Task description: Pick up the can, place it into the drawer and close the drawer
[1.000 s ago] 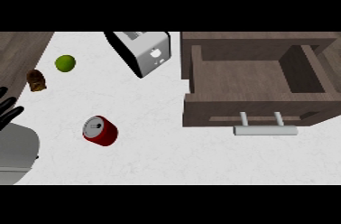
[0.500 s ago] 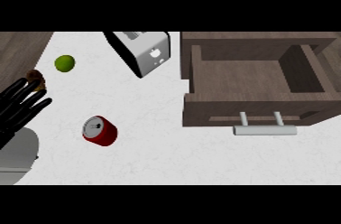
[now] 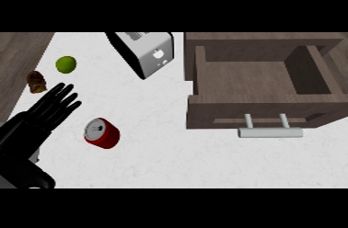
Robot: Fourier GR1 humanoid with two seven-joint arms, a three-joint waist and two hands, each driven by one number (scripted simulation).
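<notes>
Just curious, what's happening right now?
Left hand open, beside the can. Can untouched on counter. Drawer open. Nothing in between.

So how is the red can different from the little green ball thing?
The can is red with a silver top, larger, and lies beside the left hand. The green fruit is round, plain, smaller, and sits farther from the hand. Both rest on the white counter, untouched.

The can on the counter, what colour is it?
The can is red with a silver-grey top, seen in the head view.
</notes>
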